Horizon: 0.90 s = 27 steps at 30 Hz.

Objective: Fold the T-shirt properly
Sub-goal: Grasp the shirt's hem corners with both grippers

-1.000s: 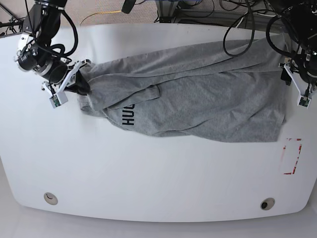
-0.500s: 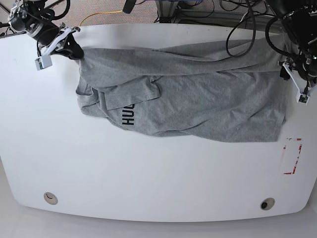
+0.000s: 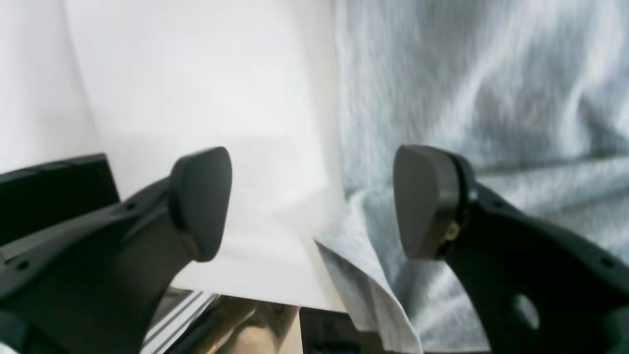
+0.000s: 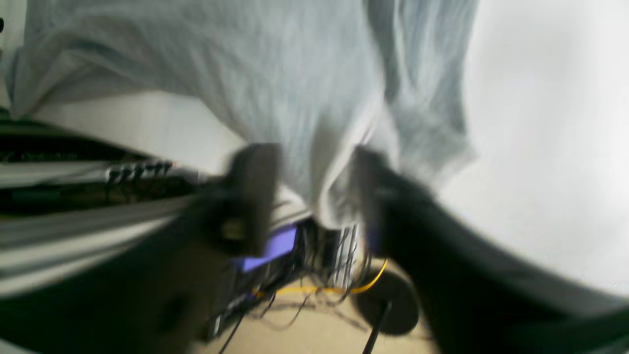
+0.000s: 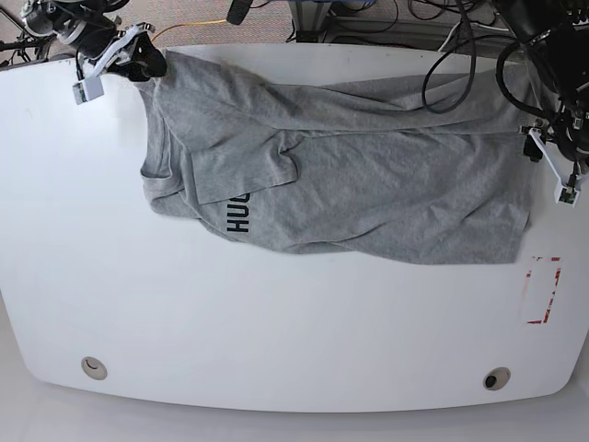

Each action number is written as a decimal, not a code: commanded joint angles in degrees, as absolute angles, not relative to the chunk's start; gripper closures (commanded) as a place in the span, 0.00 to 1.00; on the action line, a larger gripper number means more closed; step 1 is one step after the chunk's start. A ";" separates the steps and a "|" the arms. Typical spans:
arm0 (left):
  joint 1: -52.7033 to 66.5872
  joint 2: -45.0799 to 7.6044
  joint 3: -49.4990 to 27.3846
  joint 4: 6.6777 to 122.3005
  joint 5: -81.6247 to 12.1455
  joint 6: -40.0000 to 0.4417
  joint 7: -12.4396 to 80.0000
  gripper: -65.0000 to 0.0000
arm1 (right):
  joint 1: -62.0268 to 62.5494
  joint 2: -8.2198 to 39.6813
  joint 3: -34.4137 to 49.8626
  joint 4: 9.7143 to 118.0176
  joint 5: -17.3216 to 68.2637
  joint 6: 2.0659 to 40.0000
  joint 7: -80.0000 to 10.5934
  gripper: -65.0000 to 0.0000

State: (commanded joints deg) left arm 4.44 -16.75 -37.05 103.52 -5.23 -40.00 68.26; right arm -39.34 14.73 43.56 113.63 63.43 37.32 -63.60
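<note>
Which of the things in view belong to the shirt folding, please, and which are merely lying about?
Part of the job:
T-shirt
right gripper, open at the shirt's edge
left gripper, open at the shirt's edge

Lying about:
red-and-white marker
cables behind the table

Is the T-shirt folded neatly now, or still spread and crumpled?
Still crumpled: the T-shirt lies spread across the table, wrinkled, one sleeve flipped over the lettering.

The heather-grey T-shirt lies crumpled and spread wide across the far half of the white bench, one corner lifted at the far edge, dark lettering showing sideways near its folded sleeve
</note>
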 joint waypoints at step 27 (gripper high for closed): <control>4.18 -16.66 -36.70 103.52 -5.23 -40.00 68.26 0.28 | -3.38 17.89 34.86 90.86 50.95 37.41 -67.38 0.15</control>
